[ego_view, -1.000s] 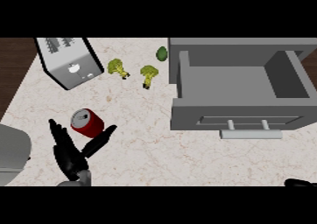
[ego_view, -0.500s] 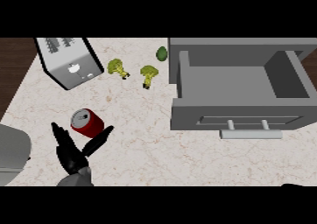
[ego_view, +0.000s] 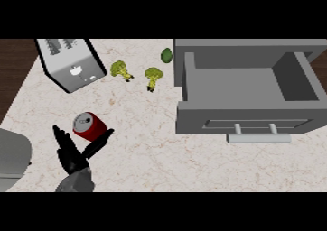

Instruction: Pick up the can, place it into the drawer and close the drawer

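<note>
Colours on my counter

My left hand [ego_view: 74, 155] is black on a grey forearm. The can [ego_view: 90, 127] is red with a silver top. The drawer [ego_view: 249, 88] is grey, its handle [ego_view: 258, 137] pale grey. The toaster [ego_view: 71, 63] is silver-grey. Two broccoli pieces [ego_view: 153, 75] are yellow-green. The counter [ego_view: 193, 158] is cream marble with thin brown veins.

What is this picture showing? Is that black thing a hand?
Yes. You are looking down from a robot's head at a kitchen counter. The black shape is its left hand, open, with fingers on both sides of a red can, not lifting it. The right hand is out of sight. On the counter sit a toaster, two broccoli pieces and a small green thing I cannot name. The grey box is an open drawer, with nothing in it.
</note>
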Robot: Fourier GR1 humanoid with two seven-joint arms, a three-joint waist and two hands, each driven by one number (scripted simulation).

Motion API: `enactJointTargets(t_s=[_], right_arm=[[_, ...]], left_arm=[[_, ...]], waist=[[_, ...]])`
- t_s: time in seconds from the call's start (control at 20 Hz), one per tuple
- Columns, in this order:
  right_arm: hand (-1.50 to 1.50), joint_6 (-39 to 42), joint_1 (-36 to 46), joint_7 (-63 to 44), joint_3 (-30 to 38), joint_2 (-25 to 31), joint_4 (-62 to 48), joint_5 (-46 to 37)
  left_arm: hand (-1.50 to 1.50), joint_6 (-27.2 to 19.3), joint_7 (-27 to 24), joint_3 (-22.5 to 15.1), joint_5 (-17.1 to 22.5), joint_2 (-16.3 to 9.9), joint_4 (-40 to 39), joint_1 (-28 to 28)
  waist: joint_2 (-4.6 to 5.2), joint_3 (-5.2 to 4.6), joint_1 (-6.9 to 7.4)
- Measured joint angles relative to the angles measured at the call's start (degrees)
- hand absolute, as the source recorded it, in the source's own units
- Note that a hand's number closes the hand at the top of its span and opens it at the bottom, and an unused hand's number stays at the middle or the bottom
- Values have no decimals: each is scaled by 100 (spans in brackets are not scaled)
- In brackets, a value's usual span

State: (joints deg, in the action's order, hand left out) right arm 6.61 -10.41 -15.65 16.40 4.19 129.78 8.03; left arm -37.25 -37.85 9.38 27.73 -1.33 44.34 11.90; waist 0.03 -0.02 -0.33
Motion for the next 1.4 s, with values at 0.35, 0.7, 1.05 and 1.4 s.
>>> enactJointTargets(t_s=[0.35, 0.7, 1.05, 1.4], right_arm=[[-150, -75, 313, -134, -10, 58, -109, -147], [-150, -120, 471, -270, 29, 85, -107, -128], [-150, -89, 400, -98, -44, 2, -94, -287], [-150, -83, 486, 13, -37, 11, -221, -322]], left_arm=[[-150, 568, -76, 124, -34, -255, -804, 599], [150, 1289, -268, 307, 6, -437, -1574, 1214], [150, 1767, -578, 417, -29, -532, -2134, 1661], [150, 2921, -172, -450, -697, -475, -2345, 2143]], waist=[[3, -1, -4], [4, 4, -21], [14, -1, -40], [30, -4, -105]])
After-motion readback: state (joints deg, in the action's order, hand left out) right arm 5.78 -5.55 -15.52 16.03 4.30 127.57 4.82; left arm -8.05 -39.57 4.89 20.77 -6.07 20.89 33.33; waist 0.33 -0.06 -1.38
